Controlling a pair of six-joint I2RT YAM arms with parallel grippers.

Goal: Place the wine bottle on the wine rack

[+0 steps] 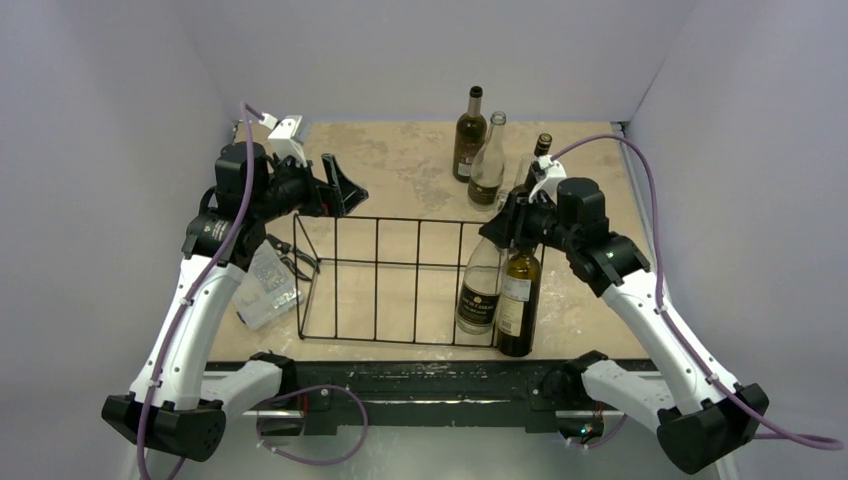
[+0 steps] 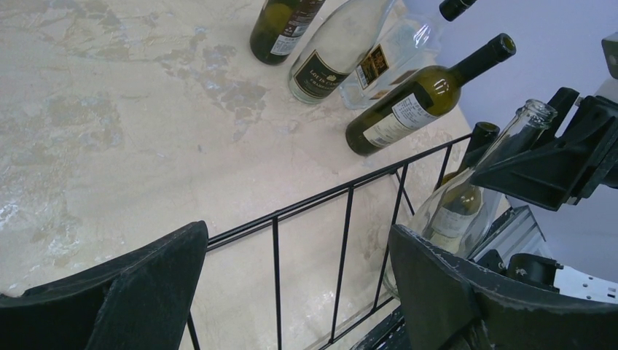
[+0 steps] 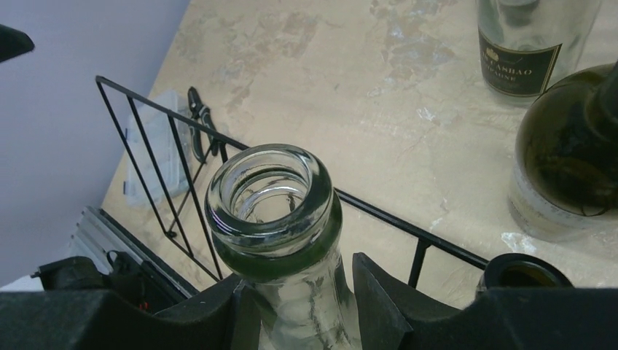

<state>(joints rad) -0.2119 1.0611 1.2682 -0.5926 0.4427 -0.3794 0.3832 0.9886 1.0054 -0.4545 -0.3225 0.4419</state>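
A clear glass wine bottle (image 1: 480, 290) stands upright at the right end of the black wire wine rack (image 1: 375, 262), seemingly in its last section but one. My right gripper (image 1: 507, 232) is shut on the bottle's neck just under the lip (image 3: 270, 204), and the right wrist view shows its fingers (image 3: 379, 292) pressed against both sides of the glass. My left gripper (image 1: 340, 190) hangs open above the rack's back left corner. In the left wrist view nothing but the rack's wires (image 2: 342, 197) lies between its fingers (image 2: 437, 277), with the held bottle (image 2: 466, 197) further along.
A dark green bottle (image 1: 518, 300) stands right beside the held one, inside the rack's right end. Four more bottles (image 1: 469, 135) (image 1: 488, 165) (image 1: 540, 150) stand at the back. A small clear plastic box (image 1: 262, 290) and black pliers (image 1: 290, 258) lie left of the rack.
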